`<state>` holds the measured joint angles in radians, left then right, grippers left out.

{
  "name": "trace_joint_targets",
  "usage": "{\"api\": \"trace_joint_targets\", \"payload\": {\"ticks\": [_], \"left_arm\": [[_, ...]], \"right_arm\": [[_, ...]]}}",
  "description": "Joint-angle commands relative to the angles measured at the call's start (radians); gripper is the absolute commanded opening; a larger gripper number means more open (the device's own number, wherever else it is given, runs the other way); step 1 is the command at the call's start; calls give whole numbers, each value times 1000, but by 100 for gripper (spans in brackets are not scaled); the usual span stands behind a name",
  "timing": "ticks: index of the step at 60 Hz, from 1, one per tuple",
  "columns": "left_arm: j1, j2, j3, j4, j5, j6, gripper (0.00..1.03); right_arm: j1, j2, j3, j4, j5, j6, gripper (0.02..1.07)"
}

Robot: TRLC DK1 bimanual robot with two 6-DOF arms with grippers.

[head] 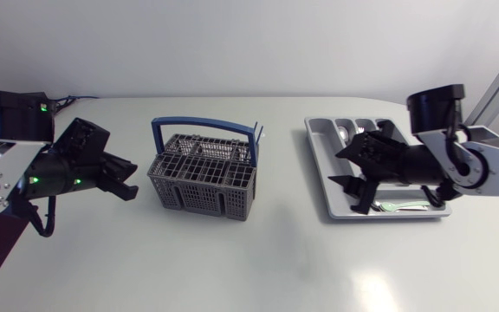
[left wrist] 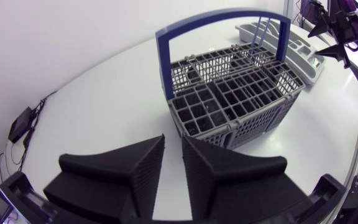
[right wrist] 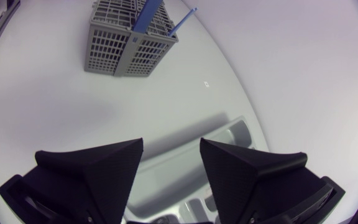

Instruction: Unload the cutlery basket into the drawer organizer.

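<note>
Both jaws empty, left narrow, right wider; only the head view shows cutlery (head: 405,206) in the organizer (head: 317,163).

The cutlery basket (head: 202,182) sits mid-table, with the drawer organizer (head: 317,165) to its right. The left gripper (head: 128,179) is beside the basket's left, and the right gripper (head: 343,169) hangs over the organizer.

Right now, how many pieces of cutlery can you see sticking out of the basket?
2: two blue-handled pieces stand in the basket, at the far corner toward the organizer. Shorter pieces may be hidden inside the cells.
</note>
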<state>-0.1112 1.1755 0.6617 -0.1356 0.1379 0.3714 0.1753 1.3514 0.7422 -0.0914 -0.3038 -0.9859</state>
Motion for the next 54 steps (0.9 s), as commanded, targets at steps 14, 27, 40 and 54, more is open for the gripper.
{"api": "trace_joint_targets", "payload": {"ticks": [14,27,40,54], "left_arm": [[87,225,-11,160,14,54,6],[84,355,62,174,42,43,6],[48,368,70,182,42,31,6],[31,369,82,182,42,18,6]], "right_arm": [[159,169,169,70,-35,285,11],[233,241,233,153,-29,394,11],[276,325,318,173,-29,443,11],[314,380,390,136,-63,443,11]]}}
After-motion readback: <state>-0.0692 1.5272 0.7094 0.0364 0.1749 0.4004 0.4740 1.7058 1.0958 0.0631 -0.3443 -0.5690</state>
